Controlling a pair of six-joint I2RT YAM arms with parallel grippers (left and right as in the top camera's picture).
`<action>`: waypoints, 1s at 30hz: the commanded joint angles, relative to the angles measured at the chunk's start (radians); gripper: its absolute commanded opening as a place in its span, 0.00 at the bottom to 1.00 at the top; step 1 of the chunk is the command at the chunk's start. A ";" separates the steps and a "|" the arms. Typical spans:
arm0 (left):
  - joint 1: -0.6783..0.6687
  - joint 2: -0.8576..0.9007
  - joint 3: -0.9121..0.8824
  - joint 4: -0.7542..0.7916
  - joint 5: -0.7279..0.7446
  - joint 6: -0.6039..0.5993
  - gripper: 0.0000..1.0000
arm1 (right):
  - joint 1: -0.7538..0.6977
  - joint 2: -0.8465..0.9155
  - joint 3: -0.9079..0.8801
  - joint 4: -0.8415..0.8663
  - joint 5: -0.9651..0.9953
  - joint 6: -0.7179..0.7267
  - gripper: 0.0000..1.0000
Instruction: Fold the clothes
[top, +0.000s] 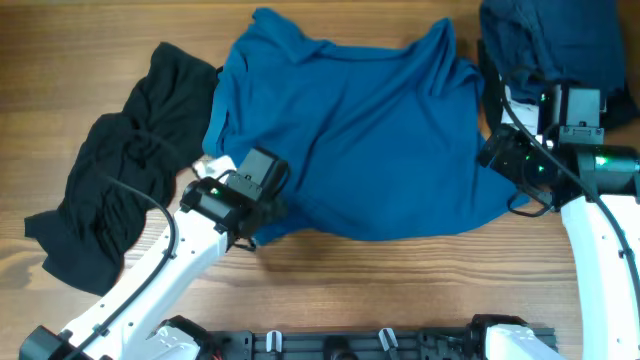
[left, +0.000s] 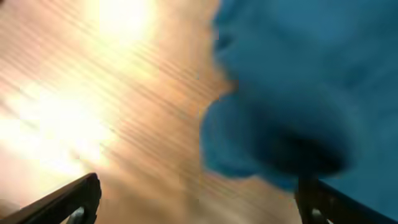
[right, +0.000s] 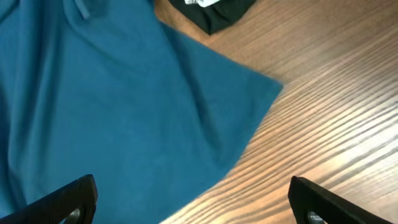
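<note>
The large royal-blue garment (top: 350, 130) lies spread and wrinkled across the middle of the table. A black garment (top: 120, 190) lies crumpled to its left, and a navy one (top: 550, 40) sits at the back right. My left gripper (top: 268, 215) is at the blue garment's lower-left edge. The blurred left wrist view shows it open (left: 199, 205) over bare wood, with blue cloth (left: 298, 81) just ahead. My right gripper (top: 510, 180) is at the garment's lower-right corner. It is open (right: 196, 202), straddling the blue cloth's edge (right: 124, 93) and holding nothing.
The wooden table (top: 400, 290) shows in front of the blue garment and at the far left back. In the right wrist view a dark garment with a white label (right: 211, 12) lies just beyond the blue corner. The arms' black base rail (top: 350, 345) runs along the front edge.
</note>
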 joint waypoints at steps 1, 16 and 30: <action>-0.026 -0.002 -0.024 -0.034 0.039 -0.110 0.91 | 0.001 0.010 -0.005 0.013 -0.008 -0.024 0.99; -0.074 0.021 -0.443 0.696 -0.093 0.167 0.67 | 0.001 0.099 -0.005 0.044 -0.012 -0.025 0.99; -0.074 0.224 -0.399 0.787 -0.120 0.188 0.04 | 0.001 0.099 -0.005 0.029 -0.027 -0.050 0.98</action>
